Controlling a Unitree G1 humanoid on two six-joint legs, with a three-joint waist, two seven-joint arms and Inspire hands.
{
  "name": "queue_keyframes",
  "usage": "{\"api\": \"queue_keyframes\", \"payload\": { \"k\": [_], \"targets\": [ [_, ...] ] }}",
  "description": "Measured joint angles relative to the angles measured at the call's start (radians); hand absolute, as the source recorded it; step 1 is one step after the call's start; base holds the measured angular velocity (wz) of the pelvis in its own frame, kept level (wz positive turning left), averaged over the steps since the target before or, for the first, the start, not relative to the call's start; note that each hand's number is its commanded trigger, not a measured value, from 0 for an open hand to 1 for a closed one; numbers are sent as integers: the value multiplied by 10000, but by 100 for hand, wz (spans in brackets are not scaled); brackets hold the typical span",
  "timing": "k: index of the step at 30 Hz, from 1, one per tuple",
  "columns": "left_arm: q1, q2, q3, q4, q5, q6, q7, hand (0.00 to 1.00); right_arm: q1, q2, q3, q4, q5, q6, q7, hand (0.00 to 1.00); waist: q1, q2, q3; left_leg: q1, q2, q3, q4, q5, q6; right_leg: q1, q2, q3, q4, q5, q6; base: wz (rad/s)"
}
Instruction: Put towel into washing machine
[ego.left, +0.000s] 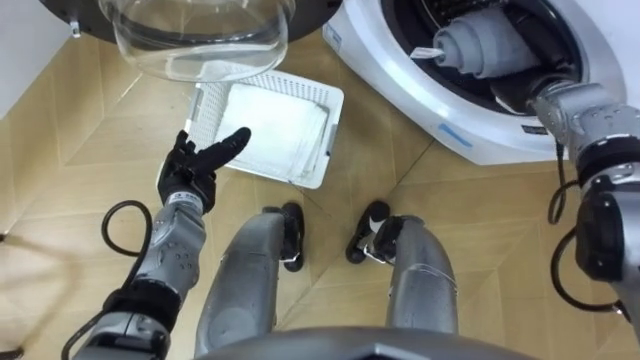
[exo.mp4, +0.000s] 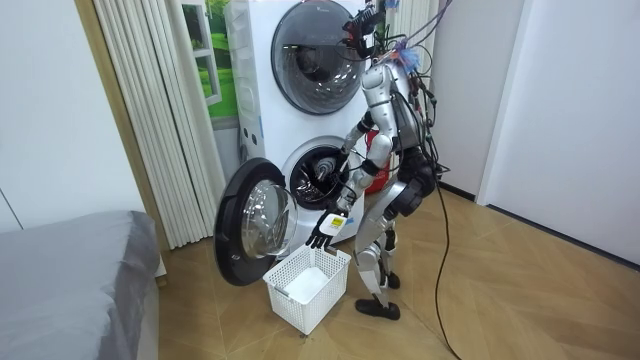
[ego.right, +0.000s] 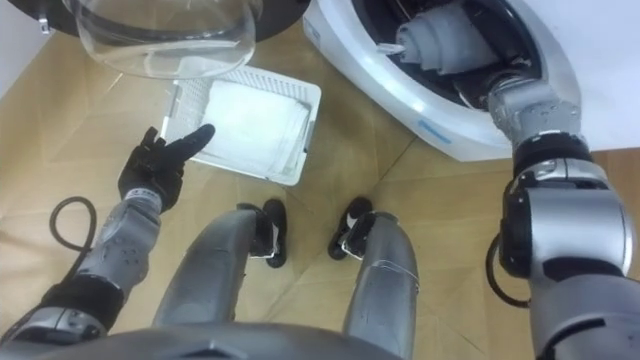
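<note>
Towel (ego.left: 480, 42) at the drum, loading step near its end.
Grey, rolled, lying inside the washing machine (ego.left: 400, 75), door (ego.left: 200, 40) hanging wide. Right hand (ego.left: 522, 92) reaching into the drum mouth just beside the roll; hold hidden, cannot tell. Left hand (ego.left: 195, 165) empty, spread straight, hovering at the near edge of the basket (ego.left: 336, 105), with a white cloth (ego.left: 275, 125) folded inside. Probably letting go or nudging deeper. Next, by judgement: release, then draw the arm back past the door ring without dragging the roll out.
</note>
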Motion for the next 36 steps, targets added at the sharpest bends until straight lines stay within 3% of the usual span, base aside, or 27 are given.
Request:
{"api": "queue_keyframes", "payload": {
  "k": [3,22,32,36],
  "targets": [
    [-46,-81,2,-38,-9,-20,196,0,-128,0,-60,-8,44,-85,-442,0,-4,111,-13,-6,-9,4,82,-20,45,23,-1,8,26,3,27,2],
    [-277,-292,3,-36,289,-133,676,0,-147,0,-336,-273,484,-490,-2362,0,-21,229,-16,116,-41,81,36,-6,140,217,-63,-29,4,-51,199,2],
    [-321,-565,-43,71,468,-176,735,0,-127,4,-319,-395,239,-689,-2751,0,35,488,-15,520,-14,370,-395,46,269,512,14,62,-393,128,356,-4],
    [-295,-525,5,503,507,-173,351,0,389,66,-248,-398,-179,-929,-2221,0,175,600,-13,1118,-2,448,-834,51,264,1081,97,4,-809,196,428,-4]
  ]
}}
